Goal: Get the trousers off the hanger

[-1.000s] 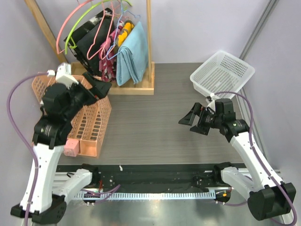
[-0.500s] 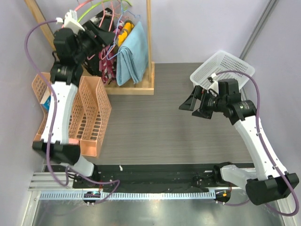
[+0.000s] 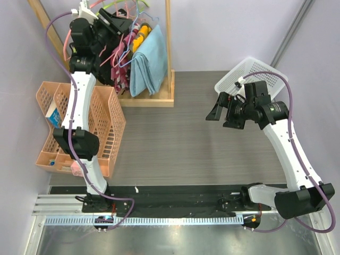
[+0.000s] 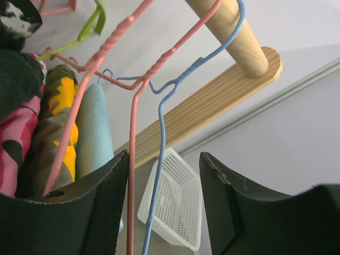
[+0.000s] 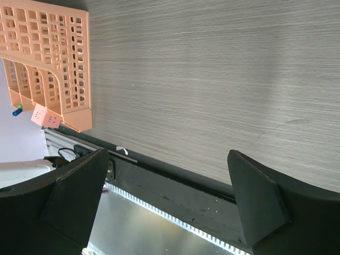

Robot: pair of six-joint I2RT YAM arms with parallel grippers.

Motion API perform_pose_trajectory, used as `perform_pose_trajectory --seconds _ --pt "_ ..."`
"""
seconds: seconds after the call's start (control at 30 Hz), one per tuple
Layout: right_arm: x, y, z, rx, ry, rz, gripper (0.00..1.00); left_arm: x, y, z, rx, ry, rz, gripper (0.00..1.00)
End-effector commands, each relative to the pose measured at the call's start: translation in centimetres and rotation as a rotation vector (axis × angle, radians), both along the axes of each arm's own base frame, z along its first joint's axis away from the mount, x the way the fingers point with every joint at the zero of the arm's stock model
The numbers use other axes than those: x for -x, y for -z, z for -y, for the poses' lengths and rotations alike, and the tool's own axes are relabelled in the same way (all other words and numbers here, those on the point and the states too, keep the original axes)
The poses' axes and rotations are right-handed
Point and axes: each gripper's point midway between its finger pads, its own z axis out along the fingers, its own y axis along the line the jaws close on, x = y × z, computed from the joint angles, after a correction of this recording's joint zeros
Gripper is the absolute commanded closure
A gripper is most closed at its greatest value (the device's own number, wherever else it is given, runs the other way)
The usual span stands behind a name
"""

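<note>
The left gripper (image 4: 164, 159) is up at the top of the wooden rack (image 3: 169, 53) with its fingers apart. Two wires run between them: the neck of the blue hanger (image 4: 161, 133) and, just beside it, a pink hanger (image 4: 132, 159). The likeliest slip is that a squeeze here catches both wires, or only the pink one, so the wrong clothes come off the rack. Both hooks sit close together on the rack's rod (image 4: 228, 26) and their necks cross lower down. Even a clean hold on the blue wire could drag its neighbour along or snag when lifted. The trousers (image 3: 151, 58) hang folded at the right side of the rack, against its post, next to a camouflage garment (image 4: 58, 122). A sharp tug might let the soft cloth slip off onto the rack's base. The right gripper (image 3: 219, 118) is well to the right of the rack, fingers apart and holding nothing, so it gives the cloth no support. The rack stands at the far edge of a grey wood-grain table (image 3: 175, 143), against a pale lilac wall. A white basket (image 3: 255, 74) sits tilted to the right of the rack, and an orange basket (image 3: 106, 122) lies to its left, nearer the arms.
</note>
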Motion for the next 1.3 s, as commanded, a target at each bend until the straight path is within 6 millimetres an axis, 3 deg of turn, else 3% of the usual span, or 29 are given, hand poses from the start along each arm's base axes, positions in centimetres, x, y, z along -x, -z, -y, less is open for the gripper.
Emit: perform_pose_trajectory --seconds 0.0,0.2,0.6,0.77,0.97,1.1,1.27 --pt "-0.5 -1.0 0.7 0.040 0.013 0.045 0.00 3.2 -6.8 -1.9 -0.046 -0.108 0.222 0.44" --pt "-0.8 -0.4 0.4 0.032 0.010 0.025 0.00 4.4 -8.1 -3.7 -0.160 -0.290 0.248 0.44" --pt "-1.0 -0.6 0.4 0.034 0.014 0.028 0.00 3.4 -8.1 0.6 -0.198 -0.212 0.264 0.51" --pt "-0.8 -0.6 0.6 0.040 0.020 0.030 0.00 2.0 -6.7 1.6 -0.188 -0.221 0.216 0.53" --pt "-0.6 -0.9 1.0 0.051 0.030 0.041 0.00 1.3 -5.1 0.2 -0.184 -0.330 0.121 0.47" --pt "-0.5 -0.7 1.2 0.051 0.038 0.034 0.00 1.1 -4.1 0.7 -0.186 -0.309 0.086 0.47" --pt "-0.5 -0.8 1.2 0.049 0.042 0.037 0.01 1.1 -3.4 1.1 -0.187 -0.285 0.071 0.53"
